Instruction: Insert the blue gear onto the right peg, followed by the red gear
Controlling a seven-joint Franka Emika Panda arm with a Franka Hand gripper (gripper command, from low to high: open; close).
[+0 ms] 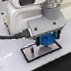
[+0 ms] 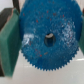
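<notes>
Outside, the arm reaches steeply down with its claw (image 1: 45, 38) clamped on the blue gear (image 1: 46, 40), which hangs just above the grey plate (image 1: 33, 53) on the white bench (image 1: 12, 64); the left peg can be made out, but not the red gear. Up close in the wrist view, the blue gear (image 2: 49, 39) fills the picture, pinched at its rim by green pads (image 2: 8, 46). It looks a light, stiff plastic disc with a centre hole (image 2: 49, 38), so an edge grip should suit, though the teeth may slip.

one blue gear (image 1: 46, 40), one grey plate (image 1: 32, 53), one gripper (image 1: 45, 38)
</notes>
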